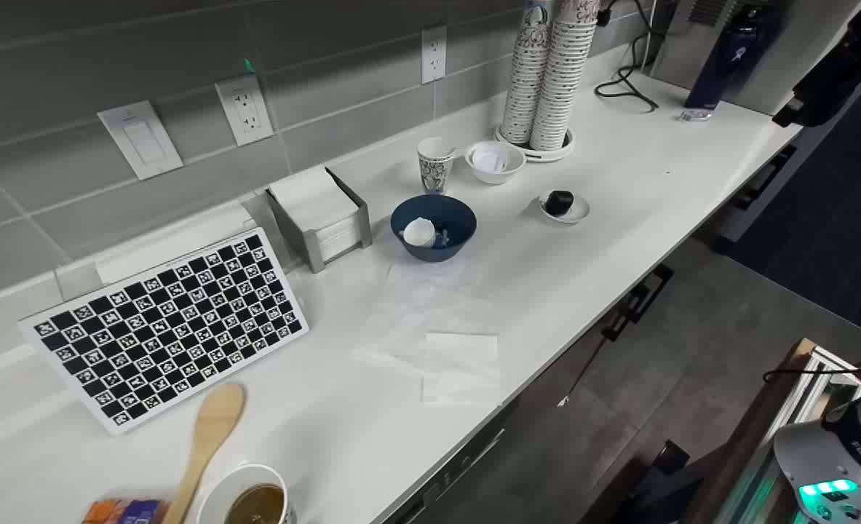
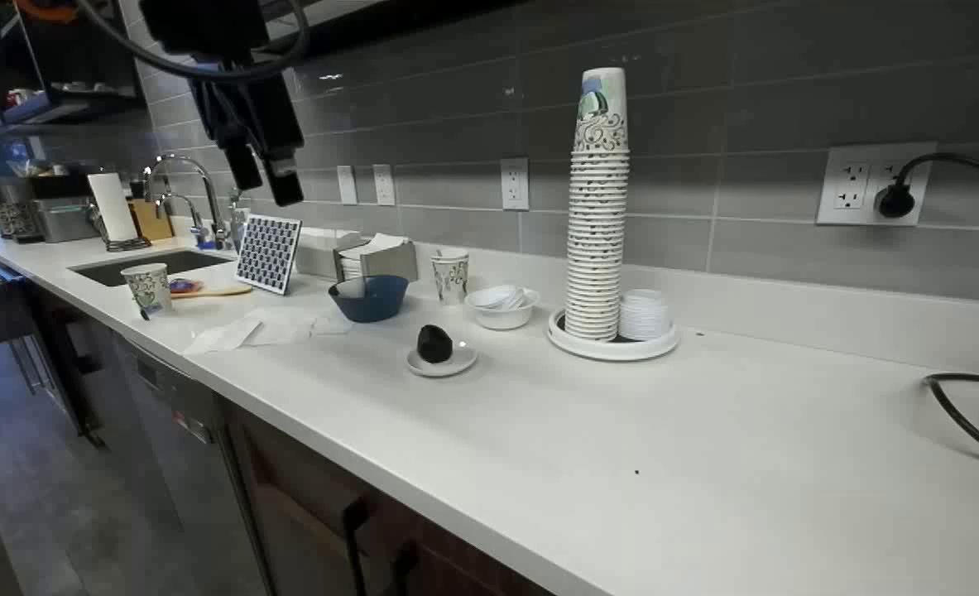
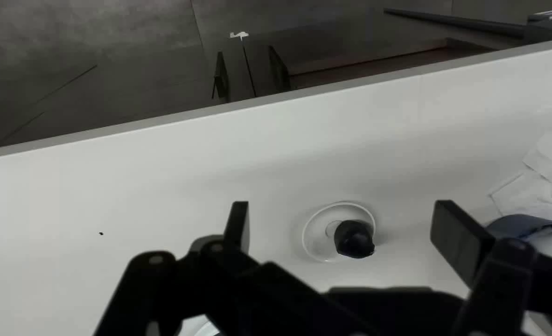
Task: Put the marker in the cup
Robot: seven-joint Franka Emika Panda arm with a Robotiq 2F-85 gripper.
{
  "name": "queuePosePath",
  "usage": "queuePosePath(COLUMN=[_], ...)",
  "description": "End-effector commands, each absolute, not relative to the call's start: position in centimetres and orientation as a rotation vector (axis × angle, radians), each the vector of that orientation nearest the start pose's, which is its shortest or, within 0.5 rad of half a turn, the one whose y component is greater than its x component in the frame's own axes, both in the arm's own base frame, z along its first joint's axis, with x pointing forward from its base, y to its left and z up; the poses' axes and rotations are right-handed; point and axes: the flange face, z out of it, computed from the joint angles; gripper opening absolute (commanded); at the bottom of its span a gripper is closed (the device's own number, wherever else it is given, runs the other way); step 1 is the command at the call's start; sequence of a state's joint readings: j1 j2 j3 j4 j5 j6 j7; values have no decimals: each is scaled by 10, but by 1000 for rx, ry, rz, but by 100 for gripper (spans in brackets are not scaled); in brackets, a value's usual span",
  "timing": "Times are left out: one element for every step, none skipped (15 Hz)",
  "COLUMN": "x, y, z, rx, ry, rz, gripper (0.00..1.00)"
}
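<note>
No marker shows in any view. A small pale white cup (image 1: 419,233) rests tilted inside the blue bowl (image 1: 453,218); the bowl (image 2: 373,305) and the pale cup (image 2: 355,288) also show in an exterior view. In the wrist view the cup (image 3: 550,243) is partly hidden at the right edge. My gripper (image 3: 341,221) is open and empty, high above the counter. A dark rounded object (image 3: 354,239) on a small white saucer (image 3: 314,233) lies below, seen between the fingers. The gripper also shows in both exterior views (image 1: 787,116) (image 2: 267,178).
Tall stacks of paper cups (image 1: 554,87) stand by the wall. Nearby are a low white bowl (image 1: 499,175), a patterned paper cup (image 1: 436,171) and a napkin holder (image 1: 339,236). A checkered board (image 1: 175,327), wooden spoon (image 1: 215,418) and flat napkins (image 1: 463,364) lie farther along.
</note>
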State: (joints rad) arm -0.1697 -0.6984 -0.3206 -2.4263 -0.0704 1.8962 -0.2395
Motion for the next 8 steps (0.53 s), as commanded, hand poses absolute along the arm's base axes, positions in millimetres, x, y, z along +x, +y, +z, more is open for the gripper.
queuePosePath(x=[311, 311, 311, 311, 311, 311, 318, 325], y=[-192, -192, -192, -192, -192, -192, -180, -164], z=[545, 545, 545, 545, 545, 545, 541, 537], rx=[-3035, -3036, -3036, -3035, -3035, -3036, -3036, -3033], ry=[268, 268, 268, 268, 268, 268, 260, 278], rz=[-274, -274, -274, -274, -274, -274, -259, -268], gripper=[100, 100, 100, 100, 100, 100, 100, 100])
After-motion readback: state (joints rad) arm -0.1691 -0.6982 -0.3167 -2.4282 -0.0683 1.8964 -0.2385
